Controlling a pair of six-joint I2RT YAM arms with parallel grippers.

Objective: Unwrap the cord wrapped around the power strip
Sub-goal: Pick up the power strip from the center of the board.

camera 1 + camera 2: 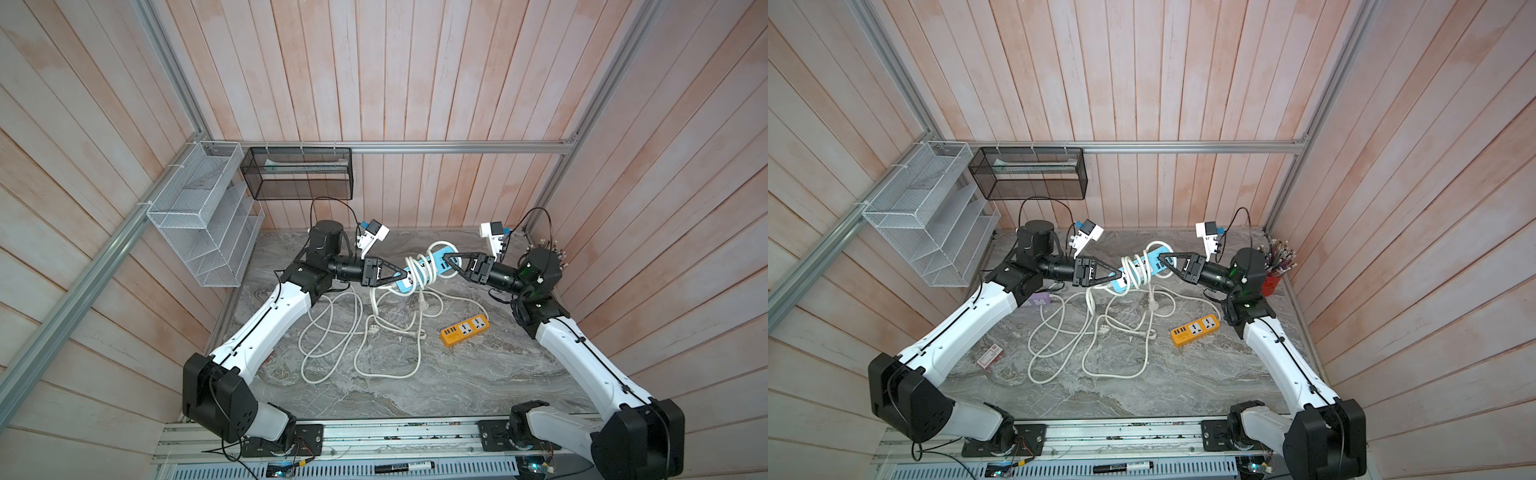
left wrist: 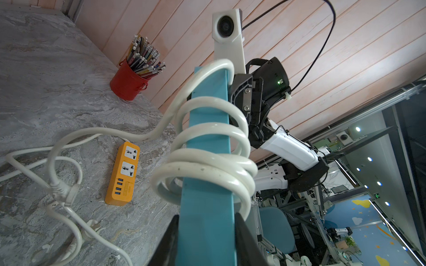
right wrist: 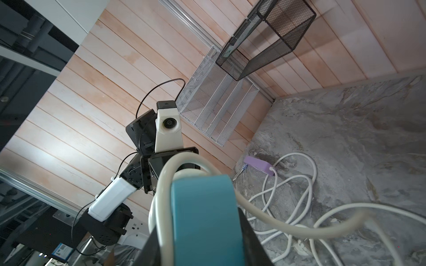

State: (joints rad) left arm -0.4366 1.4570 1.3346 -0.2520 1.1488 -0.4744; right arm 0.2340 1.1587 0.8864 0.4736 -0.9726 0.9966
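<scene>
— Two claws on one strip?
— Yes. The blue power strip (image 1: 438, 262), a smooth plastic bar, hangs between them. The left claw (image 1: 402, 275) pinches one end, and the right claw (image 1: 449, 259) grips the USB-port end.
— The cord?
— The thick, glossy white cord (image 1: 417, 270) coils round the bar just past the left claw's tips. Its slack loops on the veined grey marble table (image 1: 457, 386) below both claws.
— The wrist views?
— Left wrist: a boxy orange strip (image 2: 123, 172) and a red pencil cup (image 2: 126, 83). Right wrist: a lilac strip (image 3: 259, 164). Whether a coil is trapped under the right claw's finger is too blurred to tell.
</scene>
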